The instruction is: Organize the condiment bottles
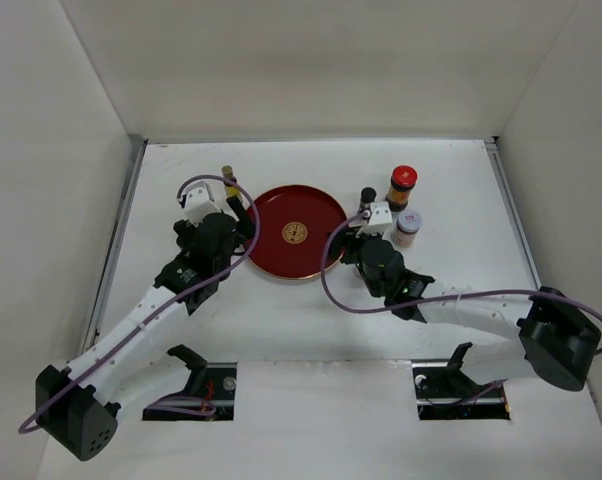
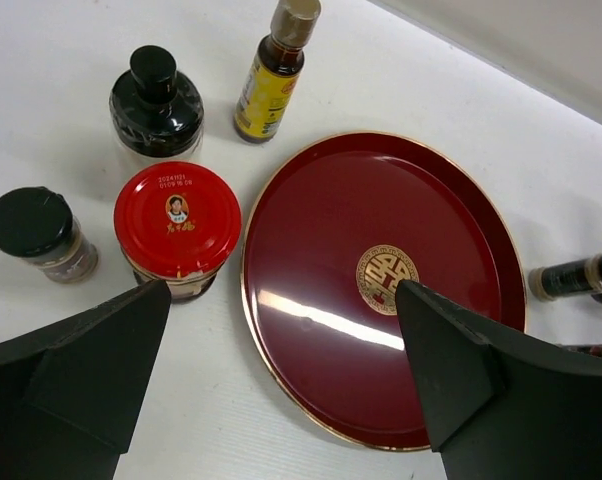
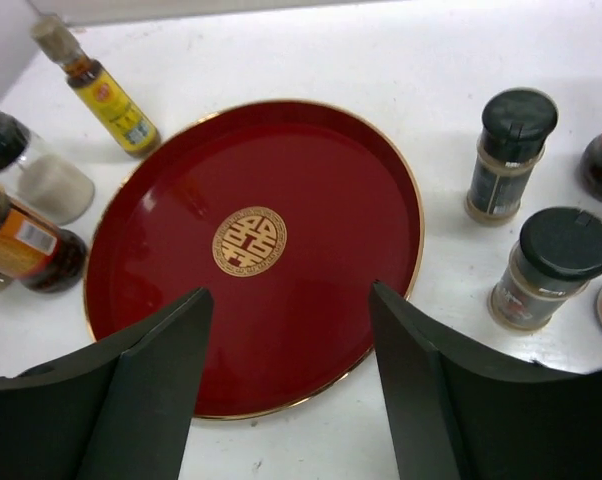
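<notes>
Condiment bottles in two clusters on the bench, either side of the round red tray; none on it yet. Far left: small black-capped jar, then left red-capped jar just beside the tray rim, with dark round bottle and slim yellow-labelled bottle behind. Left pincer spread wide, holding nothing, poised above that rim. Right pincer narrower and empty, above the tray's near side. Further right: two black-capped shakers, upright.

Likely a first pick. For the left red-capped jar: shift left, centre the cap between the fingers, descend straight, close below the lid, keep off the black-capped jar alongside, lift clear of the rim before crossing.

Hidden from above by the left arm: most of the left cluster, bar the slim bottle. Plain from the left wrist: all four. Whole only from above: right red-capped jar and white-lidded jar, clipped at the right wrist view's edge.
</notes>
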Motion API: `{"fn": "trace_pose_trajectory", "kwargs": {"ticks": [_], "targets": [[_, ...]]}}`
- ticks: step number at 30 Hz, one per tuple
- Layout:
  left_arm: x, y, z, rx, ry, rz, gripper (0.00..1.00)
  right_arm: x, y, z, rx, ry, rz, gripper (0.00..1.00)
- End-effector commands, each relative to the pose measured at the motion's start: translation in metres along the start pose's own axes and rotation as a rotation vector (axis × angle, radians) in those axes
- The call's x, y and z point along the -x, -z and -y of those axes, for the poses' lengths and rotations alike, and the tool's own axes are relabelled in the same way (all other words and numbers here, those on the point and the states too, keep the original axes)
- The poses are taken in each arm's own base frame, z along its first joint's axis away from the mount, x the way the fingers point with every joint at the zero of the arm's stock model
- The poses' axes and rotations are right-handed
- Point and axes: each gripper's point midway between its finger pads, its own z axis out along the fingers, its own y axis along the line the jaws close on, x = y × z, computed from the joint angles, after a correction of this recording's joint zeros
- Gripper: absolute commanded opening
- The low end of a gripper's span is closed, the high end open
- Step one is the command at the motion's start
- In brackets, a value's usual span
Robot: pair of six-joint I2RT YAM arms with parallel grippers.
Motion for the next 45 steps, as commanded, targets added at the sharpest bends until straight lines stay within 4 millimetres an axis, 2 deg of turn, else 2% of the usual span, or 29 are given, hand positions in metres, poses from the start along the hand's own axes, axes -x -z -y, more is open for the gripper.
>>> {"fn": "trace_pose_trajectory", "kwargs": {"ticks": [1, 4, 6, 8, 12, 13, 14, 15, 16, 18, 21, 24, 29, 34, 41, 45], "targets": [[0.034, -0.007, 0.03, -0.079, 0.081, 0.055, 1.0, 0.04, 0.01, -0.008, 0.058, -0.072, 0.11, 0.65], [0.056, -0.025, 0.032, -0.039, 0.052, 0.098, 1.0, 0.043, 0.013, -0.003, 0.07, -0.075, 0.111, 0.43], [0.078, -0.034, 0.03, -0.007, 0.054, 0.133, 1.0, 0.045, 0.014, -0.001, 0.067, -0.078, 0.106, 0.33], [0.102, -0.037, 0.036, -0.023, 0.072, 0.173, 1.0, 0.043, 0.013, -0.001, 0.062, -0.071, 0.094, 0.29], [0.14, -0.052, 0.048, -0.067, 0.095, 0.226, 1.0, 0.037, 0.009, 0.0, 0.047, -0.06, 0.079, 0.32], [0.145, -0.058, 0.048, -0.069, 0.09, 0.227, 0.95, 0.036, 0.008, 0.0, 0.044, -0.057, 0.076, 0.33], [0.152, -0.068, 0.047, -0.065, 0.079, 0.221, 0.64, 0.035, 0.007, 0.001, 0.039, -0.054, 0.075, 0.34], [0.155, -0.074, 0.043, -0.051, 0.073, 0.218, 0.39, 0.035, 0.007, 0.001, 0.037, -0.052, 0.074, 0.35], [0.156, -0.082, 0.039, -0.03, 0.065, 0.206, 0.27, 0.035, 0.007, 0.001, 0.037, -0.052, 0.077, 0.36], [0.148, -0.1, 0.041, -0.015, 0.025, 0.137, 0.31, 0.036, 0.007, 0.001, 0.035, -0.051, 0.079, 0.38], [0.137, -0.123, 0.05, -0.012, -0.023, 0.064, 0.51, 0.037, 0.008, 0.002, 0.036, -0.056, 0.084, 0.46], [0.127, -0.143, 0.05, 0.015, -0.07, 0.029, 0.57, 0.035, 0.008, 0.003, 0.037, -0.055, 0.082, 0.51], [0.096, -0.172, 0.042, 0.063, -0.109, -0.051, 0.56, 0.03, 0.005, 0.002, 0.036, -0.041, 0.07, 0.63], [0.085, -0.183, 0.032, 0.123, -0.15, -0.045, 0.47, 0.031, 0.005, -0.001, 0.047, -0.043, 0.071, 0.7], [0.068, -0.204, 0.022, 0.172, -0.188, -0.068, 0.46, 0.035, 0.008, 0.0, 0.051, -0.049, 0.083, 0.72], [0.062, -0.21, 0.024, 0.172, -0.2, -0.081, 0.46, 0.033, 0.008, 0.0, 0.052, -0.044, 0.077, 0.72]]}}
